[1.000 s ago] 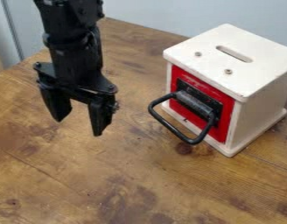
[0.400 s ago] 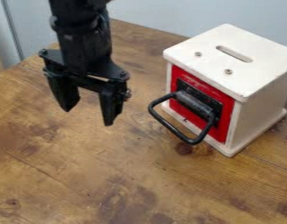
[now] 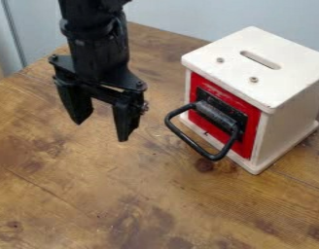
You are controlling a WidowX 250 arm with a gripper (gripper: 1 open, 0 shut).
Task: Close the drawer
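Since a second ago my gripper (image 3: pixel 101 115) has shifted right across the wooden table (image 3: pixel 71 204) and sits a little higher in view, nearer the box, though well apart from it. From my seat I read its black fingers (image 3: pixel 124 121) as spread wide, pointing down, holding nothing. Further right, the drawer (image 3: pixel 217 119) stands closed in the cream-white box (image 3: pixel 272 73), its red front facing the gripper, black wire-loop handle (image 3: pixel 189 136) lying forward on the table.
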